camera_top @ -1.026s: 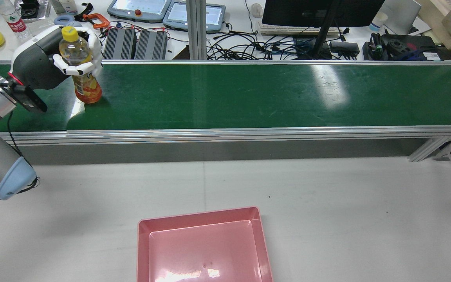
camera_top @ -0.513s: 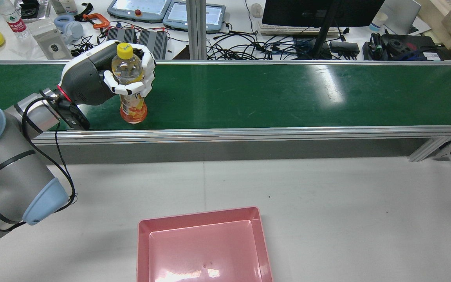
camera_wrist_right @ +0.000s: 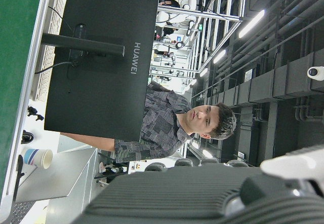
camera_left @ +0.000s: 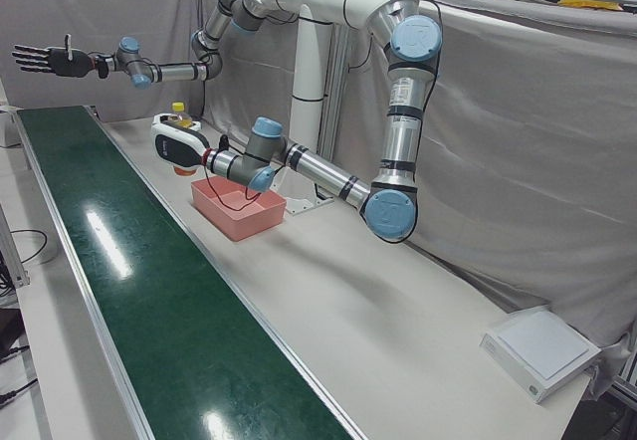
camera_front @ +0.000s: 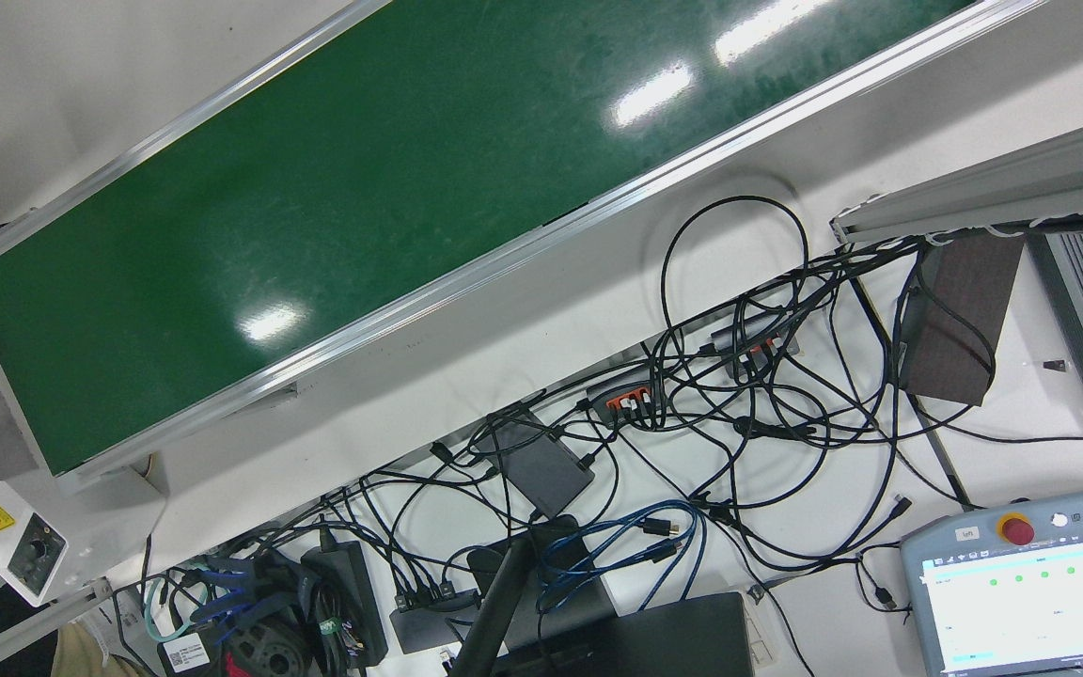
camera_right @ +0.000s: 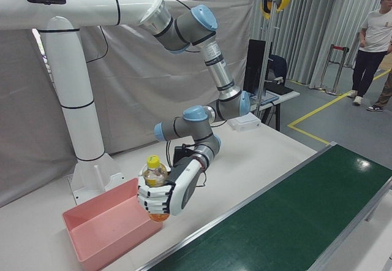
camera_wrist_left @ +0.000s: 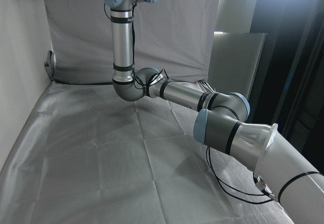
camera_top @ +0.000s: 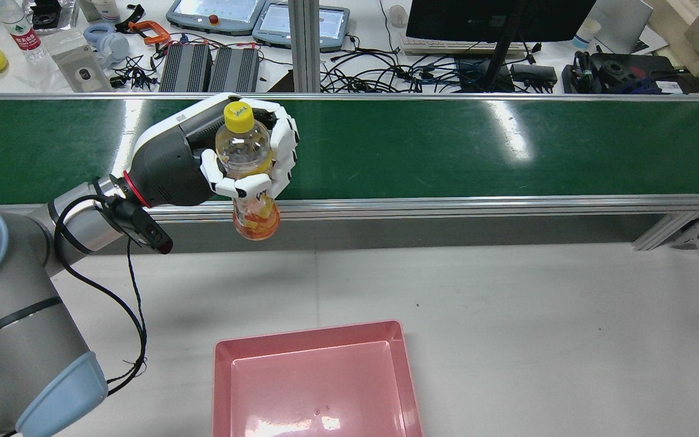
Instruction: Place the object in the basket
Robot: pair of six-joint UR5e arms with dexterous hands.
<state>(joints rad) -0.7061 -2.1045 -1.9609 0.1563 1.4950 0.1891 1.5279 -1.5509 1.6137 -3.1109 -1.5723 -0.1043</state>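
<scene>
Rear view shows my left hand (camera_top: 237, 161) wrapped around the upper body of the bottle (camera_top: 251, 176), my white fingers (camera_top: 237, 185) curled across its front while the yellow cap sticks up above them. I hold the bottle upright, clear of any surface, its orange lower end hanging below my palm over the near rail of the green conveyor belt (camera_top: 446, 152). Nearer the camera, the pink basket (camera_top: 316, 379) sits on the white table (camera_top: 537, 315), well apart from the bottle. Off to the far side in the left-front view, my right hand (camera_left: 45, 60) is raised high above the belt, fingers spread and holding nothing.
</scene>
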